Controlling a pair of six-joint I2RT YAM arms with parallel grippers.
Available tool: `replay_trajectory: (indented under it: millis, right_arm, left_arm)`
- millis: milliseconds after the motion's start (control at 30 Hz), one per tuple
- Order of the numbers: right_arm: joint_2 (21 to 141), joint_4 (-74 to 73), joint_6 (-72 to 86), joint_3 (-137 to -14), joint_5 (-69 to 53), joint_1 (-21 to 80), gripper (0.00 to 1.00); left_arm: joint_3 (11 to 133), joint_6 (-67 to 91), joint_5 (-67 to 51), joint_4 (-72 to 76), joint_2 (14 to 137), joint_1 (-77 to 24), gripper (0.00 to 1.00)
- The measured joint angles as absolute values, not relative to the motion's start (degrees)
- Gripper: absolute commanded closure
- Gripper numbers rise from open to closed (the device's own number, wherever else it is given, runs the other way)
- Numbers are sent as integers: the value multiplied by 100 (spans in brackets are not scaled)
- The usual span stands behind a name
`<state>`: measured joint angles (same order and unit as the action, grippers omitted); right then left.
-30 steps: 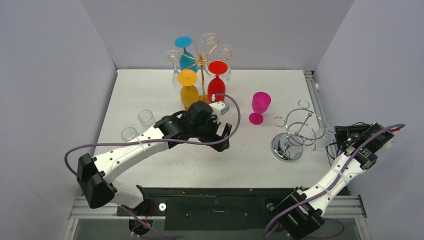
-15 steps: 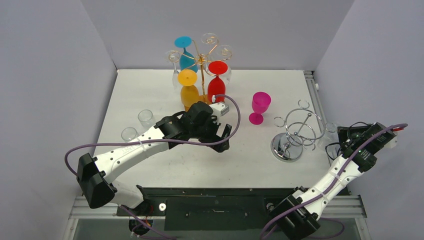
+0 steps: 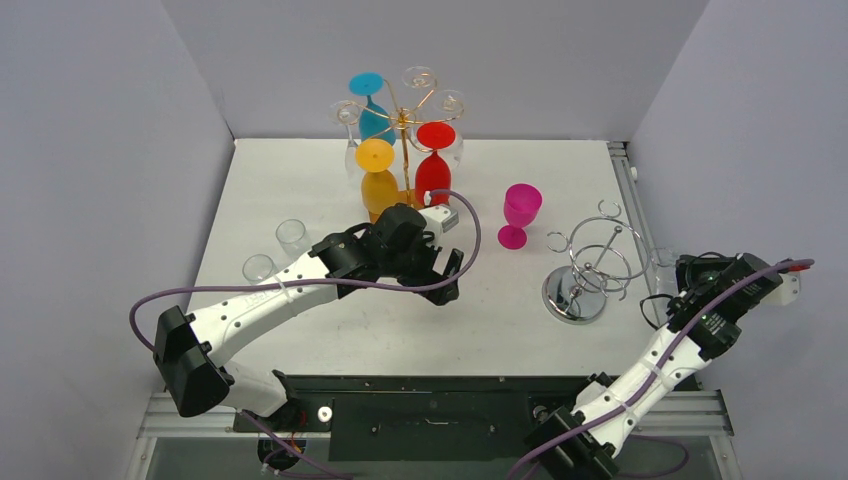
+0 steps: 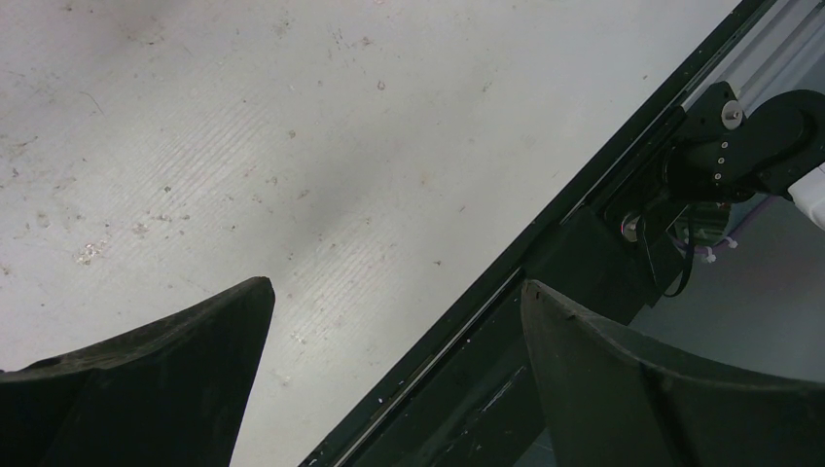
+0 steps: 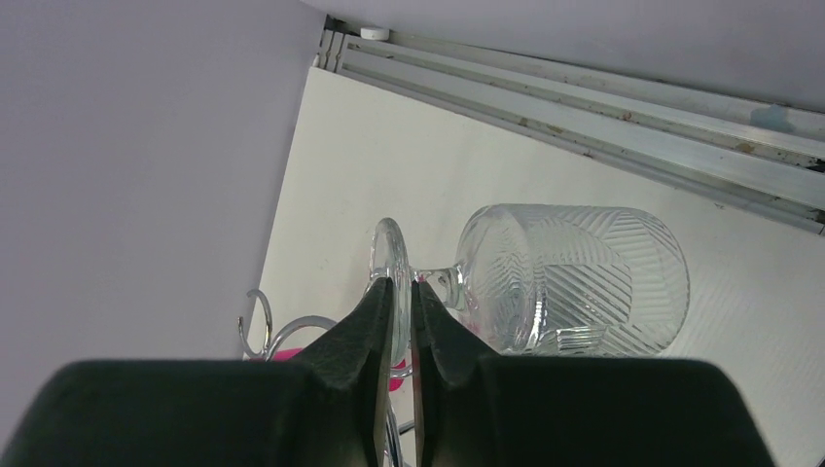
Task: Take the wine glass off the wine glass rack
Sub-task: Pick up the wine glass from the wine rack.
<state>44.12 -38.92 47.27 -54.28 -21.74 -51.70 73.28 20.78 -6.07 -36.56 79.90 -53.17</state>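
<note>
Two hands sit in very different states. The right hand (image 5: 402, 288) is clenched on the thin round foot of a clear wine glass (image 5: 574, 277), its fingers pinching right beside the stem. The left hand (image 4: 397, 288) is released, jaws spread wide over bare table (image 3: 500, 330) near the middle, grasping nothing. Gripping the stem makes sense: the ribbed bowl is wide and slick, the stem is the one part narrow enough to clamp, and the foot should act as a stop against slipping. That glass appears to hang foot-up, bowl-down at the 3 o'clock edge of the table, just beside the outer loops of the chrome stand (image 3: 575, 296). Whether its foot rests on a loop or is free of it I cannot tell. The wine glass rack (image 3: 403, 120), gold wire on a wooden base, stands at 12 o'clock near the back wall. A teal glass (image 3: 372, 112), a yellow glass (image 3: 378, 182) and a red glass (image 3: 433, 172) hang upside down from its curled arms, feet caught in the spirals. A pink glass (image 3: 520, 212) stands upright toward 1 o'clock. Lifting the held glass away looks like the step in hand, and the left arm's mid-table spot probably keeps it out of the way.
</note>
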Motion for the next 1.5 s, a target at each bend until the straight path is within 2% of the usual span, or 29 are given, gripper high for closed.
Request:
replay_trajectory:
  millis: [767, 1500]
  right_arm:
    - [4224, -3870, 4858, -5413, -1833, -5155, 100]
    - [4191, -4405, 4849, -6274, -1601, -5052, 100]
  left_arm:
    - [7325, 2080, -609, -3656, 7990, -5315, 4]
    - [7325, 2099, -609, -3656, 7990, -5304, 4]
